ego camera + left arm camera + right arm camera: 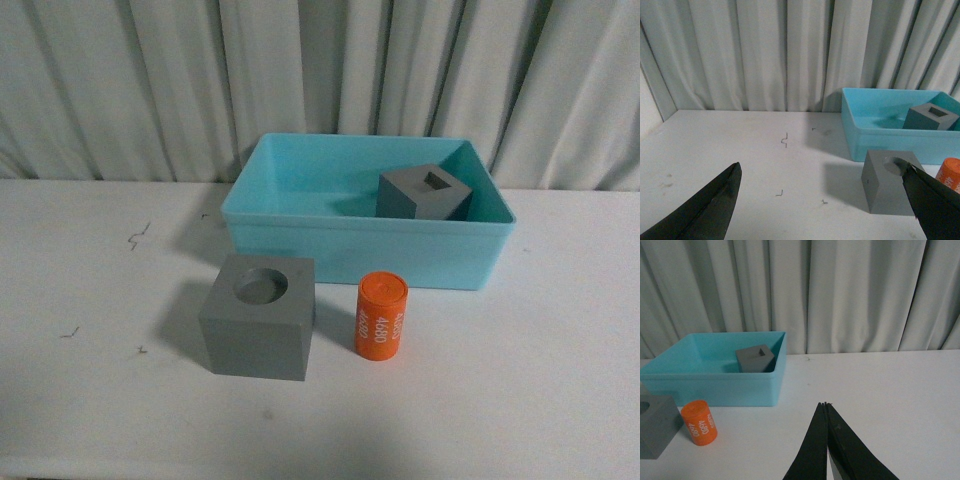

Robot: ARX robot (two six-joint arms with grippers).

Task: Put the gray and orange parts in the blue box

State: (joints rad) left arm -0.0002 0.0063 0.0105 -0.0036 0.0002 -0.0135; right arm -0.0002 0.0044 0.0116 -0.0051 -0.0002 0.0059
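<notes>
Left wrist view: the left gripper [821, 167] is seen spread wide, its two dark fingers [715, 200] far apart over the white table [740, 150], with nothing held between them. In the right wrist view, the right gripper [825, 405] is seen clenched, pressed tip to tip, with nothing gripped. In the front view, the gray cube with the round recess [258, 318] is found at lower centre of the frame, standing on the table. The orange cylinder [381, 317], upright and marked "4680", is set just to its right, not touching. Behind both, at centre, the blue box [360, 222] is seen. The gray cube with the square recess [424, 192] is lodged inside it, toward the right end. A pale curtain [320, 70] is hung across the top.
</notes>
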